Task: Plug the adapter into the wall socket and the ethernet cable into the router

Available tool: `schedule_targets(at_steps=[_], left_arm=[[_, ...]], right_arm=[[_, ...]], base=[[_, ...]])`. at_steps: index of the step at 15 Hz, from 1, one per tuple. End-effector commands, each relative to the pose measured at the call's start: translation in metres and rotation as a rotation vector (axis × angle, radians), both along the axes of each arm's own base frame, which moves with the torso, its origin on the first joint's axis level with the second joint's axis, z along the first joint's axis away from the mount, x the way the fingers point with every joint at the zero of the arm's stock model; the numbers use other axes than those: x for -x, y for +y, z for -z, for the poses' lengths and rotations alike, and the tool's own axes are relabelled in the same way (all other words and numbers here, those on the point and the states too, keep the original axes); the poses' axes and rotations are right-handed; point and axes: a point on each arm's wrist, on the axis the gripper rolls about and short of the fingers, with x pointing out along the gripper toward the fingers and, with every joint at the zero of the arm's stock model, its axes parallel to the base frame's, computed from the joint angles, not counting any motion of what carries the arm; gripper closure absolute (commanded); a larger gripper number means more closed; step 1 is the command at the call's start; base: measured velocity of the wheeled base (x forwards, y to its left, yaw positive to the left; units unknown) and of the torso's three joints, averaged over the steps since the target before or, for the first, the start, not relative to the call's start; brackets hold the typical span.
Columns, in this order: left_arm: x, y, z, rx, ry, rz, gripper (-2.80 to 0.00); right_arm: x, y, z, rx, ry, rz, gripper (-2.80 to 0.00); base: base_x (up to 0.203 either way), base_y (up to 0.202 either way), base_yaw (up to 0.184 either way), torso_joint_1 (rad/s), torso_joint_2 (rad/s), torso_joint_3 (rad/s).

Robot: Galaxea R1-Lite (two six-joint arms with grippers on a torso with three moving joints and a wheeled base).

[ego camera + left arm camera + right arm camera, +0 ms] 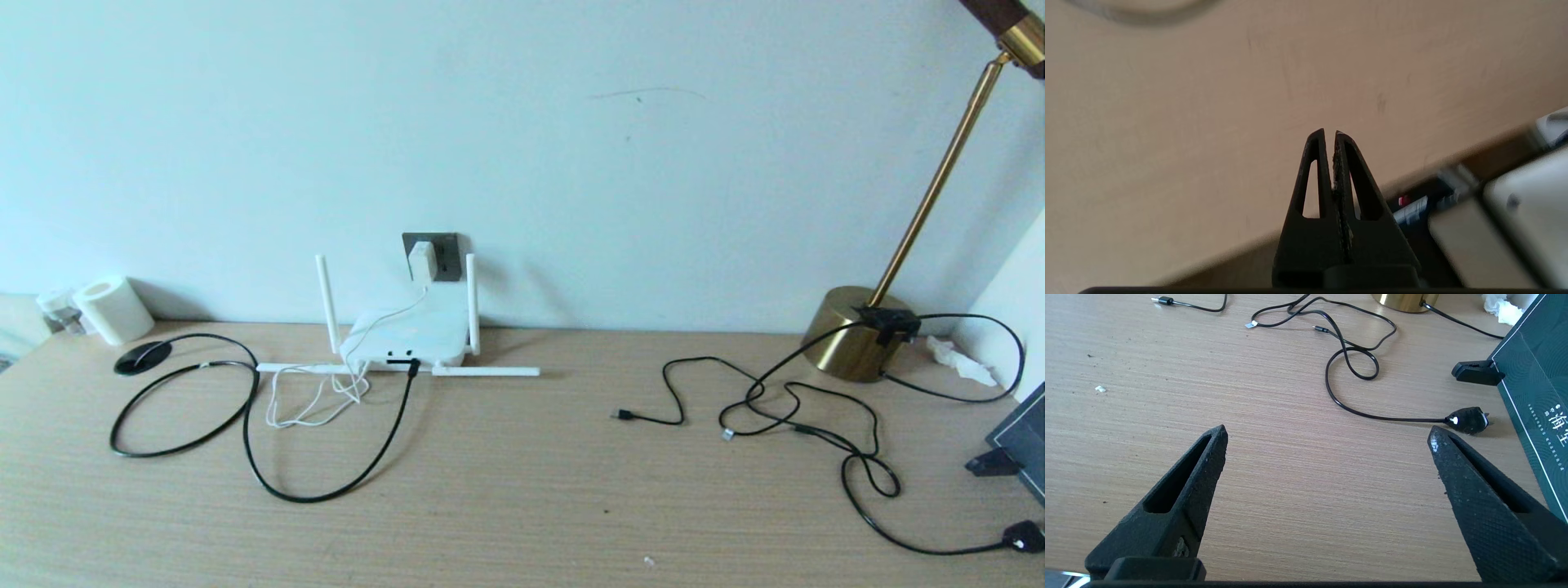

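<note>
The white adapter sits in the dark grey wall socket, its thin white cord trailing down to the table. Below it lies the white router with its stick antennas. The black ethernet cable loops over the table and its plug is in the router's front port. Neither arm shows in the head view. My left gripper is shut and empty above the table's near edge. My right gripper hangs open over bare wood.
Thin black cables with small plugs sprawl at the right, near a brass lamp base and a dark box. A black power plug lies near the right fingertip. A paper roll and black disc stand far left.
</note>
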Motion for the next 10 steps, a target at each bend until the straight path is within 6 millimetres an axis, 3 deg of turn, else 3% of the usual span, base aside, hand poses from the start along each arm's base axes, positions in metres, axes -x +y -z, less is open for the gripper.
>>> schedule_targets(at_steps=[1, 4, 6, 10], left_arm=[[0.011, 0.005, 0.008, 0.016, -0.037, -0.030, 0.00], [0.015, 0.008, 0.010, -0.028, -0.067, -0.318, 0.00], [0.020, 0.007, 0.010, -0.052, -0.149, -0.413, 0.00], [0.022, 0.007, 0.012, -0.026, -0.181, -0.246, 0.00]], right_arm=[[0.000, 0.000, 0.000, 0.007, 0.003, -0.002, -2.80], [0.000, 0.000, 0.000, 0.003, 0.003, -0.002, -2.80], [0.000, 0.000, 0.000, -0.007, 0.001, 0.000, -2.80], [0.000, 0.000, 0.000, -0.069, 0.004, 0.016, -2.80]], base=[[0.000, 0.000, 0.000, 0.000, 0.00, 0.000], [0.000, 0.000, 0.000, 0.000, 0.00, 0.000], [0.000, 0.000, 0.000, 0.000, 0.00, 0.000], [0.000, 0.000, 0.000, 0.000, 0.00, 0.000]])
